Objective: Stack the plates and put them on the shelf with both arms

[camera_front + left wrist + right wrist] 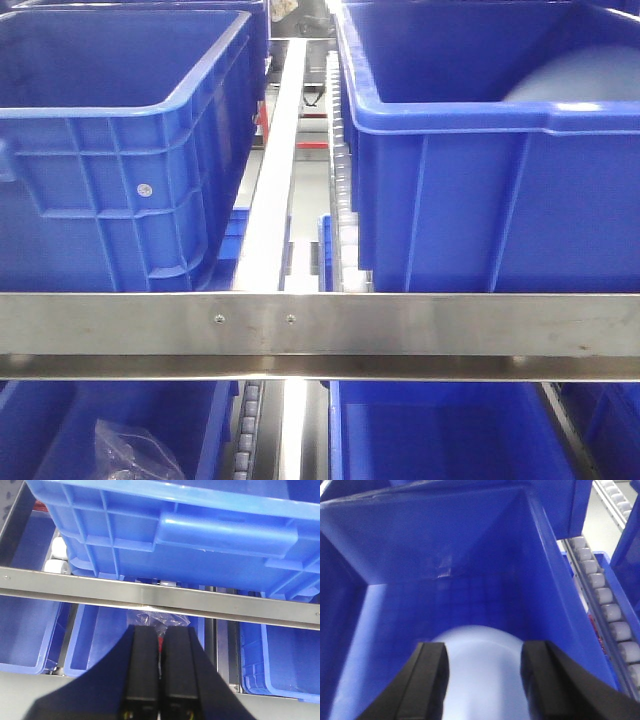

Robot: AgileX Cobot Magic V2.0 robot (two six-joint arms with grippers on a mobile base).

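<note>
Item: pale bluish-white glossy round plate (480, 672), lying inside the deep blue plastic crate (445, 555) at the upper shelf's right end.

Right gripper (482, 680): black fingers spread wide, straddling the plate, holding nothing, probably lined up to grasp. Left gripper (160, 672): fingers pressed together, empty, below the steel shelf rail (160, 600). The front view shows only part of the plate; the right wrist view shows its position in the crate.

Left pincer (160, 680): two long, flat-faced black fingers (144, 675), matte, squared edges; small yellowish marks near their base. Right pincer (482, 680): two bulky black fingers (427, 685), angular, with bevelled inner faces and a slight sheen. No cables or screws visible on either pincer.
</note>
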